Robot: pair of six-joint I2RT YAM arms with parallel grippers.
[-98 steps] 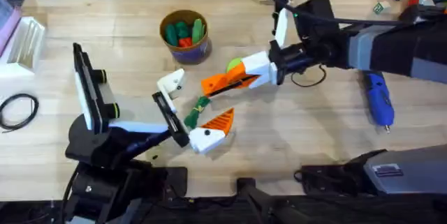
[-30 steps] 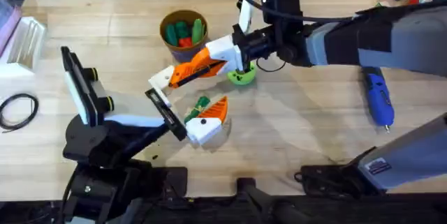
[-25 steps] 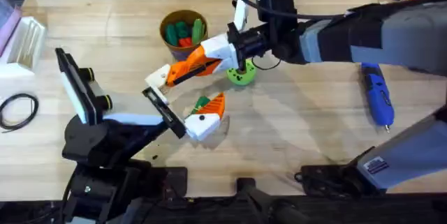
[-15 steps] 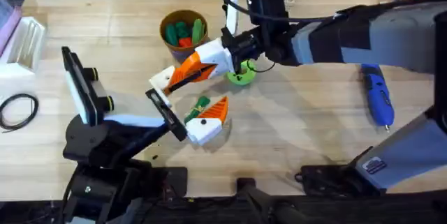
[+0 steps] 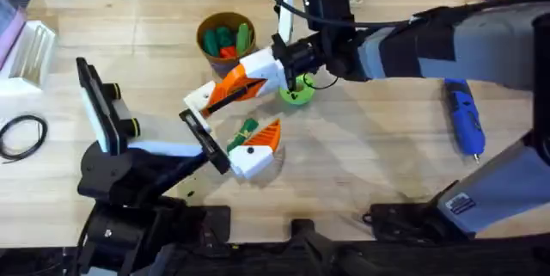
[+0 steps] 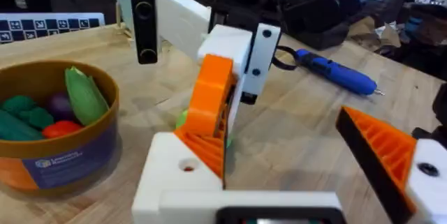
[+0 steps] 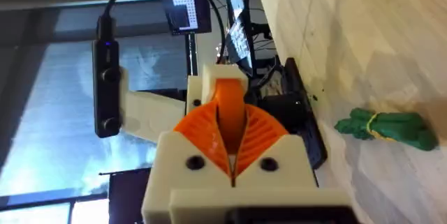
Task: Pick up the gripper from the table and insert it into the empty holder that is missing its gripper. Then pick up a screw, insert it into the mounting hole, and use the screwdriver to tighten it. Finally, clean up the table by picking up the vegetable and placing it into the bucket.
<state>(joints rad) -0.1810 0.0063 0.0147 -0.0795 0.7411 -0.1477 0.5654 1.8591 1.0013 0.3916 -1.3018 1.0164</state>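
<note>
The right arm is stretched across the middle of the surface, and its tool [image 5: 230, 89] is pinched shut on the gripper [image 7: 228, 102] — the orange ribbed pads meet around the loose wedge. That wedge is pressed right against the holder [image 6: 171, 182], the bare white finger base of the left tool [image 5: 225, 128].

The left tool's fingers are spread wide: one is the plain holder up by the right tool's tip, the other carries its own orange wedge nearer the left arm's base. Between those two fingers lies the vegetable [image 5: 245, 128], flat on the wood, just beside the padded finger and below the right tool.

Over to the bucket [image 5: 232, 65] — it stands upright just beyond the meeting tools, with green and red toys inside. A lime green ring [image 5: 299, 95] sits under the right arm's wrist, close to the bucket.

The screwdriver [image 5: 464, 121] lies flat, well apart on the right side of the surface, with neither tool near it.
</note>
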